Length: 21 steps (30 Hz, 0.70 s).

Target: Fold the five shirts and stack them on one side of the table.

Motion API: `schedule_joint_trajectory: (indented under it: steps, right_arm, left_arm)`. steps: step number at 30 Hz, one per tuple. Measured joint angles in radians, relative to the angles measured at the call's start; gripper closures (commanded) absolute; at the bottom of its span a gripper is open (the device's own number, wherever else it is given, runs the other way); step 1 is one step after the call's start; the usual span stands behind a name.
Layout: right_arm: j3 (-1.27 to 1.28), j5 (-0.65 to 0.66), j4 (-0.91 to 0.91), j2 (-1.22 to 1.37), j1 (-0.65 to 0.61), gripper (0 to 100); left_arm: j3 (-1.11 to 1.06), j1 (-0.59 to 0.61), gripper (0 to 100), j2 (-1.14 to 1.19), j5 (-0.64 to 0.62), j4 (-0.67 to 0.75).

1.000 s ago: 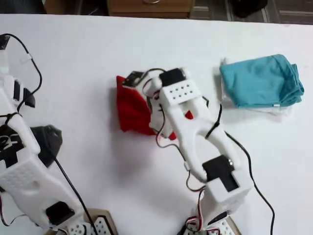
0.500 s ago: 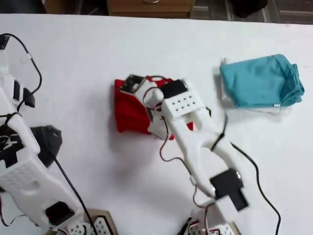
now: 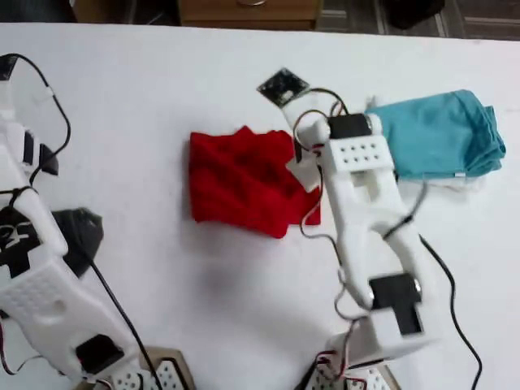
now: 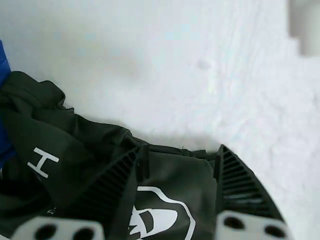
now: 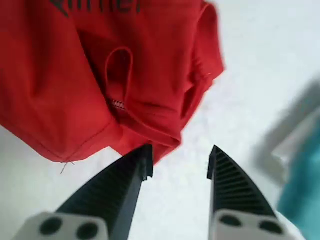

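A red shirt (image 3: 240, 183) lies rumpled and roughly folded at the table's middle. My right gripper (image 5: 180, 155) hovers open just off its right-hand corner (image 5: 75, 75), with nothing between the fingers; in the high view it (image 3: 302, 166) sits between the red shirt and a folded teal shirt (image 3: 435, 134). The teal shirt rests on a white one (image 3: 459, 184) at the right side. At the left edge, my left gripper (image 4: 182, 152) stands open over a crumpled black shirt (image 4: 60, 150), with black cloth lying between its fingers. That black shirt (image 3: 79, 231) shows beside the left arm.
A strip of blue cloth (image 4: 4, 100) lies next to the black shirt. The white table (image 3: 146, 89) has bare room at the back left and in front of the red shirt. A wooden cabinet (image 3: 248, 12) stands beyond the far edge.
The right arm swung right, off the red shirt, and its gripper now stands clear of the cloth. The red shirt lies wider than before. The left arm kept still.
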<state>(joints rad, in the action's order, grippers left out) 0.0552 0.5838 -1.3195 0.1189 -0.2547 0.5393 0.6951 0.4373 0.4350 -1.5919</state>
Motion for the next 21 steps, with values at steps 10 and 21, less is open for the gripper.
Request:
schedule_joint_trajectory:
  steps: [10,21]
  right_arm:
    - [-0.103,0.0,-0.02,0.19,-0.051,81.0]
    - [-0.31,0.002,-0.021,0.404,0.005,95.3]
  left_arm:
    - [-0.003,-0.006,77,0.0,0.0,0.0]
    - [-0.003,-0.011,77,0.0,0.0,0.0]
